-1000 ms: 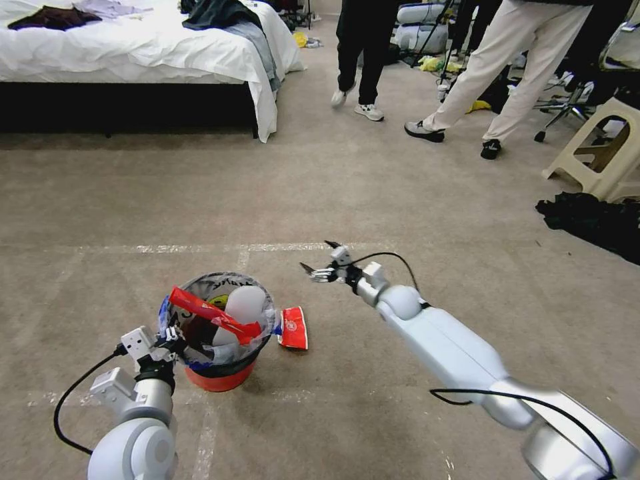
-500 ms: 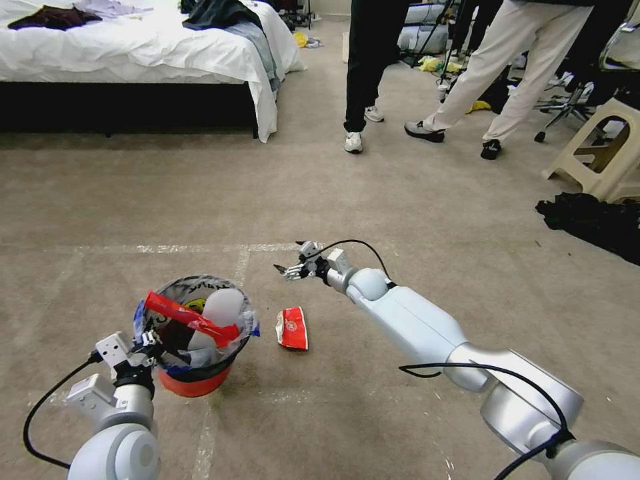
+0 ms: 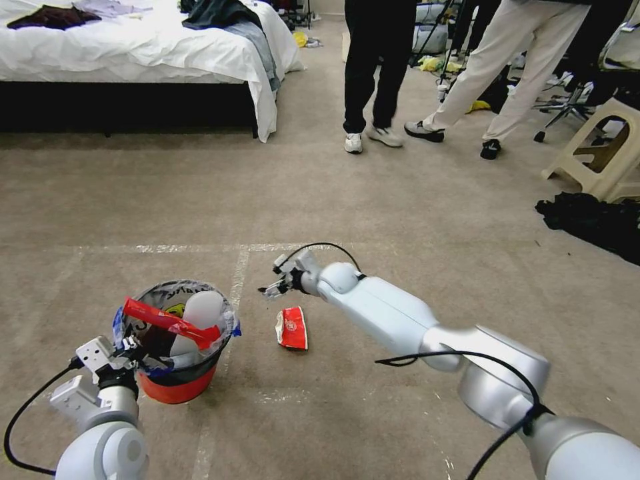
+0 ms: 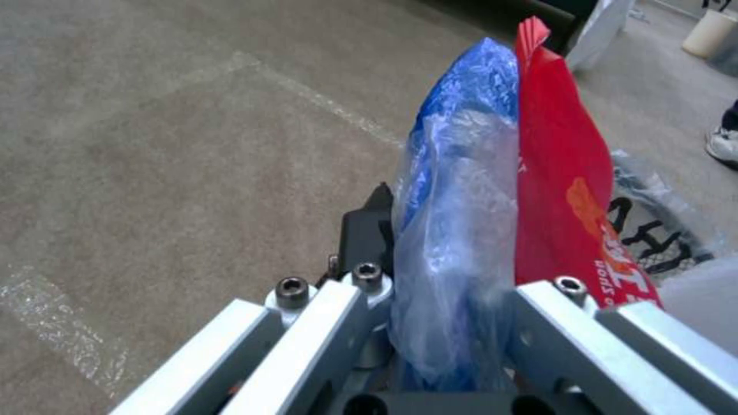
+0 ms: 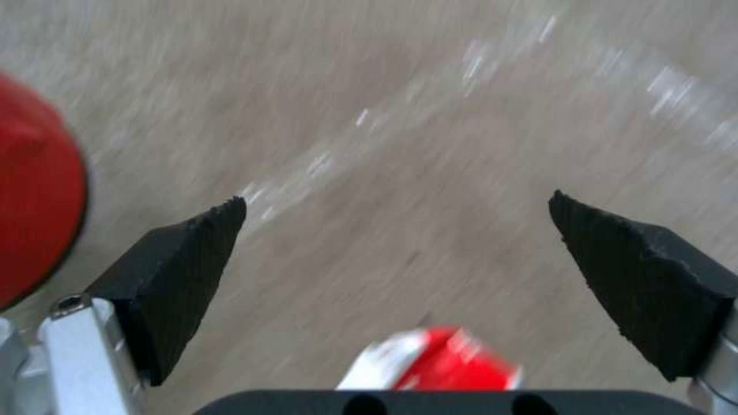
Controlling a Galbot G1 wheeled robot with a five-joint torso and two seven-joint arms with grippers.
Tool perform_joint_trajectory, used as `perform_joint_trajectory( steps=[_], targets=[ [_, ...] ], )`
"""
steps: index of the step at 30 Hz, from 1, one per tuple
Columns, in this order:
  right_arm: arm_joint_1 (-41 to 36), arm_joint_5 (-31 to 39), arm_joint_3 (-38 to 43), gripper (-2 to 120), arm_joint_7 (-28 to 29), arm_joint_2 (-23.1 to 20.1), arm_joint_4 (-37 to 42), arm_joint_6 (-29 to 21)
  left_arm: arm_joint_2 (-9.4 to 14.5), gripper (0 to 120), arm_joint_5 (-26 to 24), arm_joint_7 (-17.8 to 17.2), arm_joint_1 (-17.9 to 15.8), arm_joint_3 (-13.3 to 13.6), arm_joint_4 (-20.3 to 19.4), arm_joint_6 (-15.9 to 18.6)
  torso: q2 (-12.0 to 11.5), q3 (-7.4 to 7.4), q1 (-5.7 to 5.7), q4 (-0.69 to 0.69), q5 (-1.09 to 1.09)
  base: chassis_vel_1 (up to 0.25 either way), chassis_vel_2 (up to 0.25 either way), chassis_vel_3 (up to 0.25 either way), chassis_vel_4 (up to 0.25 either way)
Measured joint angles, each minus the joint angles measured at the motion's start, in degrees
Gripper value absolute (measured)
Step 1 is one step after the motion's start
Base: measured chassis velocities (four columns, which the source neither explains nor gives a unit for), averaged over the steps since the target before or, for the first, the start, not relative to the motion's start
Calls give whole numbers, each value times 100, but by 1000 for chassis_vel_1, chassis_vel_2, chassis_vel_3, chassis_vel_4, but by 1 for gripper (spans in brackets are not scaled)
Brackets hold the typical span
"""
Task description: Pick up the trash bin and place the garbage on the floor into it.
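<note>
The trash bin [image 3: 175,387], a small red bucket lined with a clear blue-edged bag, hangs at the lower left with my left gripper [image 3: 130,349] shut on its rim. In the left wrist view the bag [image 4: 454,230] is pinched in that gripper [image 4: 442,271]. A long red wrapper [image 3: 167,321] and white foam pieces [image 3: 195,312] poke out of the bin. One piece of garbage, a flattened red and white wrapper [image 3: 292,328], lies on the carpet right of the bin. My right gripper [image 3: 272,284] hovers open just beyond it, with the wrapper [image 5: 438,366] near its palm and the bin [image 5: 31,202] to one side.
White tape lines [image 3: 200,249] cross the beige carpet. A bed [image 3: 133,60] stands at the back left. People's legs [image 3: 373,73] stand at the back centre. A cream plastic stool [image 3: 600,153] and dark clothes [image 3: 593,223] sit at the right.
My right arm has swung left, bringing the open gripper close to the floor wrapper. My left arm has carried the bin left and nearer. A person behind stepped.
</note>
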Motion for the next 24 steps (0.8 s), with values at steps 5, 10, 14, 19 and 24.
perform_joint_trajectory(
  steps=[5,10,14,19,24],
  targets=[
    [305,771,-26,100,381,453,-744,-988,-56,4,-14,10,0,-23,-78,2,0,-1,0,7,1,0,0,0,0],
    [345,1169,171,100,924,467,-1725,-1354,-120,4,-11,29,18,-20,-143,-3,0,1,0,-11,0,0,0,0,0],
    [220,1371,420,100,1091,463,-1836,-1472,-100,4,-62,59,38,-55,-159,-13,-1,1,0,0,1,0,0,0,0],
    [186,1566,460,100,1059,463,-1495,-1528,-46,4,-89,79,29,-64,-86,-34,0,0,0,4,3,0,0,0,0],
    [215,1345,195,100,658,449,-1370,-1436,-96,4,-42,106,-16,25,11,-54,0,0,0,1,2,0,0,0,0]
  ],
)
